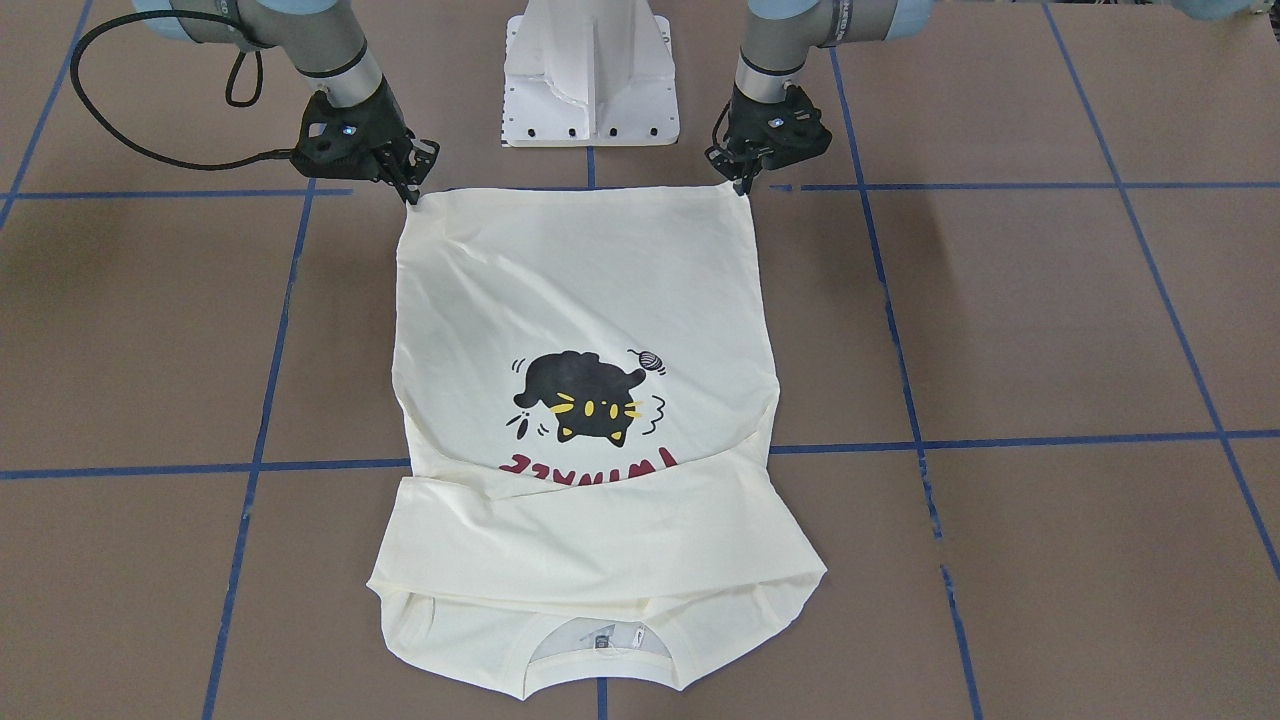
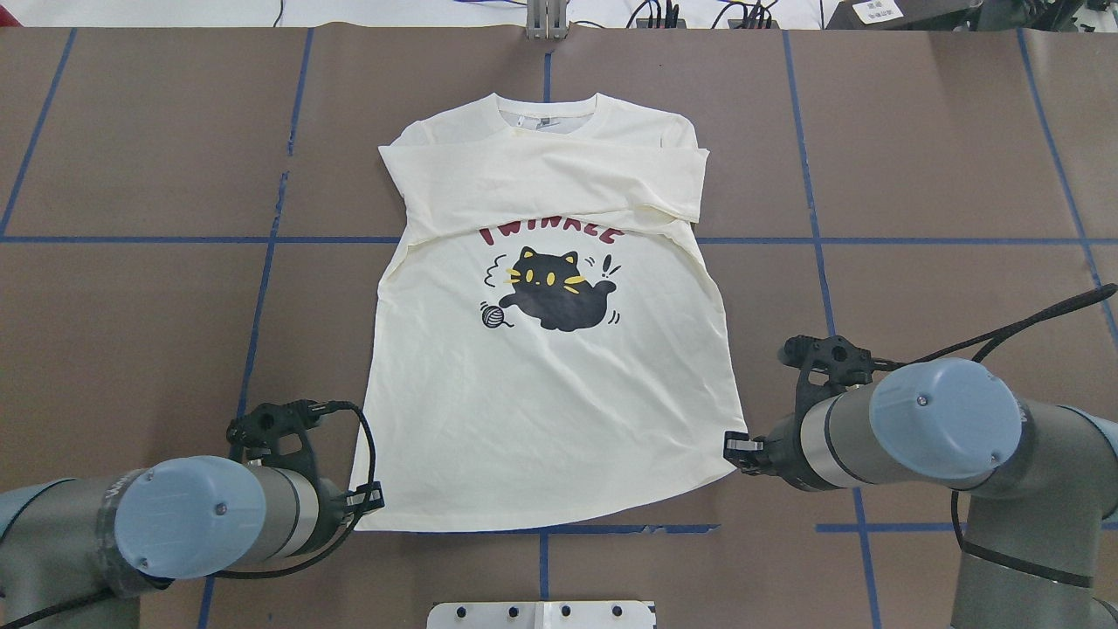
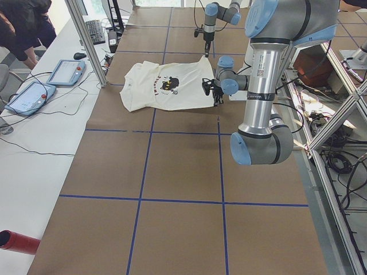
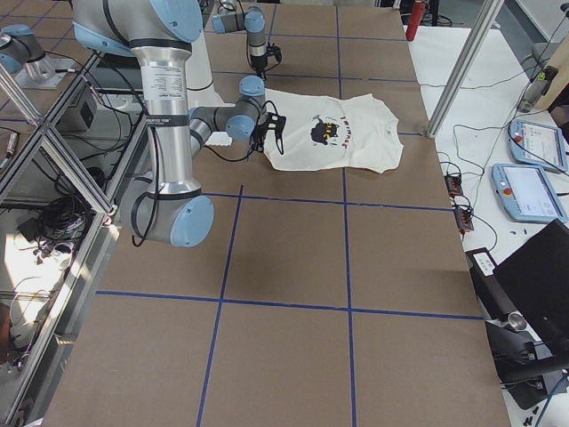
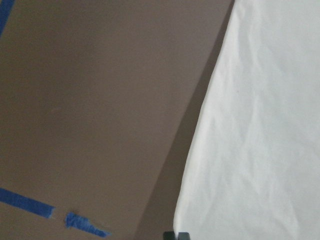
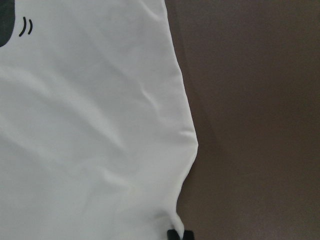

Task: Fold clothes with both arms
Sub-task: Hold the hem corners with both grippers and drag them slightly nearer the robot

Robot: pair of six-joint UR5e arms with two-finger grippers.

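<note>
The cream long-sleeved T-shirt (image 2: 541, 419) with the black cat print lies print up on the brown paper-covered table (image 2: 917, 175), its hem end held up off it, straight out from the white pedestal base (image 1: 590, 70). Its hem is the edge nearest the base and its ribbed collar (image 2: 548, 109) the edge farthest from it. Both sleeves (image 2: 541, 188) are already laid across the chest, on the far side of the print from the base, and they cover the top of the red lettering. That leaves the body a plain oblong, which suits a fold along its length.

The black two-finger left gripper (image 2: 371, 500) sits at the hem corner on the base's left side. The black two-finger right gripper (image 2: 734, 449) sits at the corner on the base's right side. Each is clenched on its corner: the wrist views show the finger pads together with the cloth edge running into them. Whether they pinch both layers or only the top one is too small to tell.

The hem runs fairly straight between the two corners. I read that as the reason for the double grip, since holding both ends at once makes the edge taut and level. The step in hand looks like drawing the hem toward the base, to stretch the shirt out. The arms would need to travel together, or the cloth will skew.
</note>
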